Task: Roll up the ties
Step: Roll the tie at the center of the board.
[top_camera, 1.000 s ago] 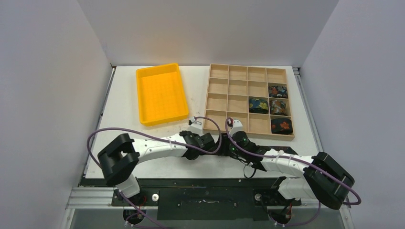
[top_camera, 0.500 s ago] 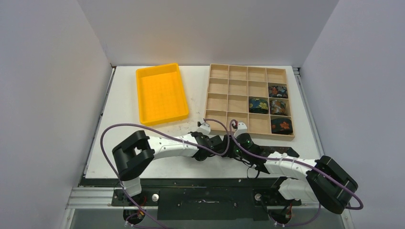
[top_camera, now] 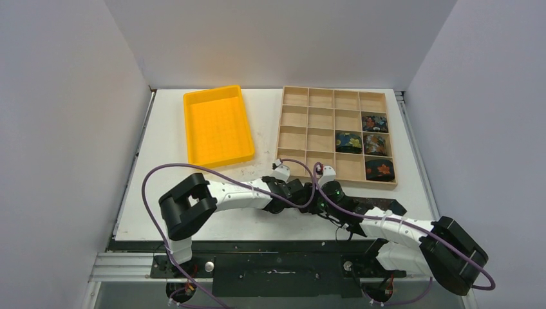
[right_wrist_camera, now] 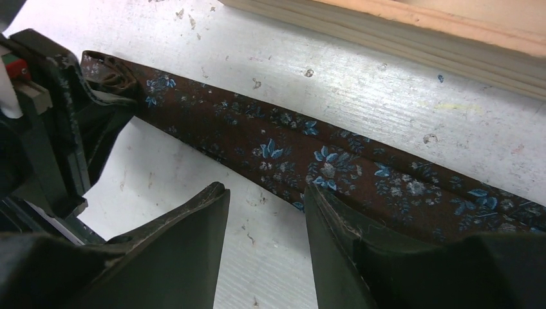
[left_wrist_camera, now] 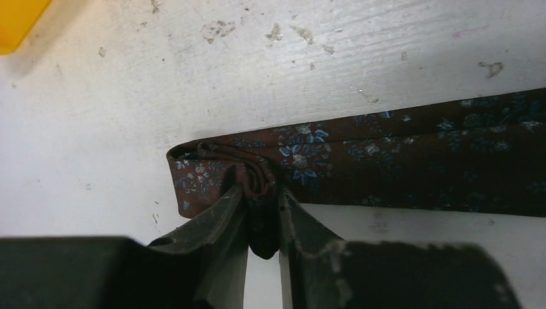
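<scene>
In my left gripper (left_wrist_camera: 261, 196): tie (left_wrist_camera: 399, 154) end pinched, core hidden; right gripper (right_wrist_camera: 265, 191) half open, tie's length cut off.

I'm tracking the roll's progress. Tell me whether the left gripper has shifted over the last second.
Yes. In the top view the left gripper has slid rightward along the wooden tray's near edge, jaws pinching the tie.

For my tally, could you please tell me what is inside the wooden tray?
The wooden tray holds four rolled ties in its right-hand cells; the other cells look bare, though the arms hide parts of two near cells.
</scene>
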